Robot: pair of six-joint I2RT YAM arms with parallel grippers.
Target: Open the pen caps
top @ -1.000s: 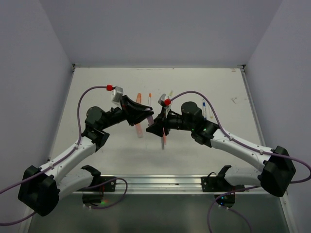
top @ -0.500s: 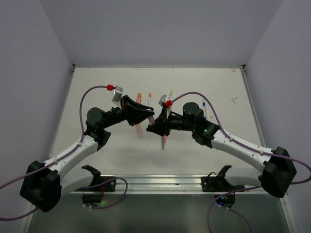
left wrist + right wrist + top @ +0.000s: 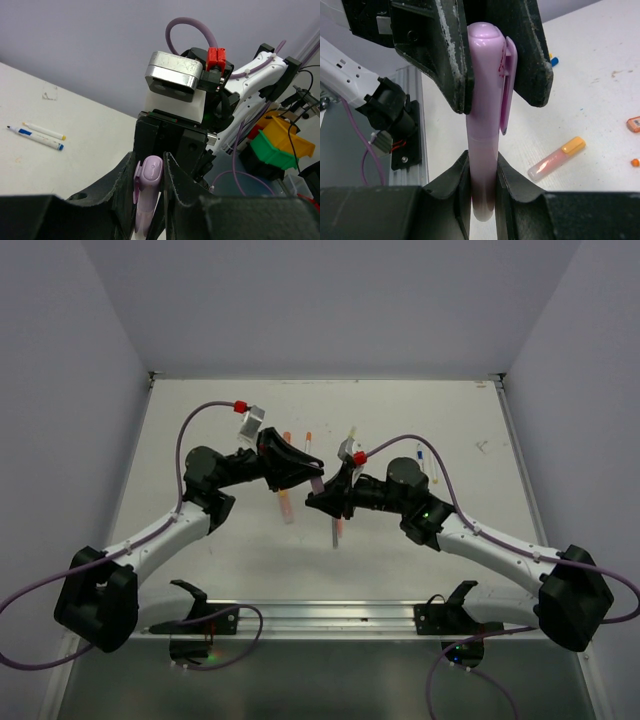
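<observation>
Working on one lilac plastic highlighter (image 3: pixel 481 150), held up off the white bench (image 3: pixel 400 420) between the two arms rather than lying among the other pens. Clamped narrow around its stubby lilac clip cap (image 3: pixel 490 60) with the left claw (image 3: pixel 149 192). Clamped just as narrow around the barrel, below the cap seam, with the right claw (image 3: pixel 482 187). No gap to be seen between pads and plastic on either side. Seated on the barrel, by the look of the seam: no step, no bare tip.

Aligned lengthwise straight from one claw to the other, with the cap end toward the left arm and the barrel end toward the right arm. Judging from that, calls for a pull apart along this same line, with little sideways drift; otherwise, risk of a bent or jammed cap.

Probably far from finished. Lying on the bench nearby: a pink highlighter with an orange end (image 3: pixel 557 159). Farther off: a slim white marker with blue ends (image 3: pixel 35 137) just beside a white-and-yellow marker (image 3: pixel 44 131). Cannot tell whether those two carry caps.
</observation>
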